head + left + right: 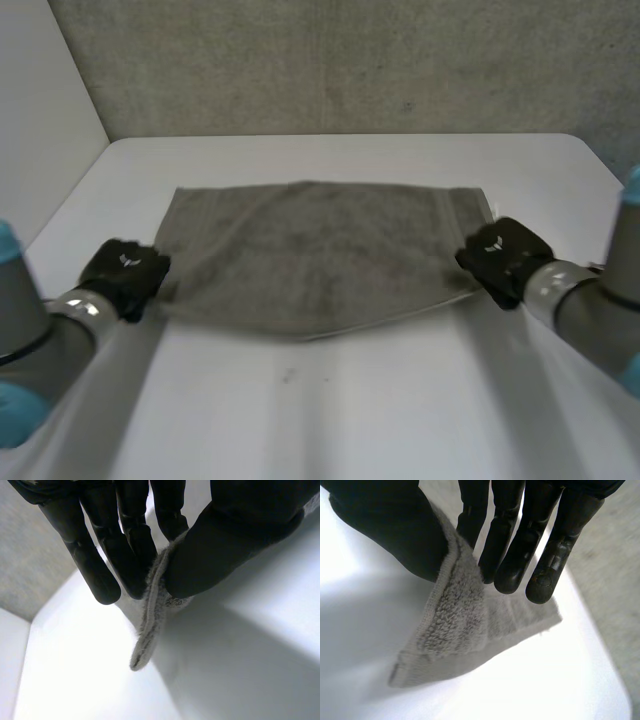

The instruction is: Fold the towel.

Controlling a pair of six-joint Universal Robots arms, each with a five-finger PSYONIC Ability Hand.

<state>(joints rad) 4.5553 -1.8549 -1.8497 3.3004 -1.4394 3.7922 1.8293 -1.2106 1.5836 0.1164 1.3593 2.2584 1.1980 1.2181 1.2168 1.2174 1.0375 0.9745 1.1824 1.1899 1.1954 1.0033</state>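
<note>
Above the bare near worktop [350, 400], the left hand [125, 272] and right hand [503, 258] each pinch a near corner of the grey towel [320, 250] between thumb and fingers, its far edge lying flat beyond.

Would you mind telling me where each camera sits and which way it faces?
Head view: behind and between the arms, looking down at the table; both arms, left hand and right hand at the towel's near corners.
Left wrist view: on the left wrist, along its palm; fingers and thumb pinch the towel's edge.
Right wrist view: likewise, pinching a corner.
All share the towel.
</note>
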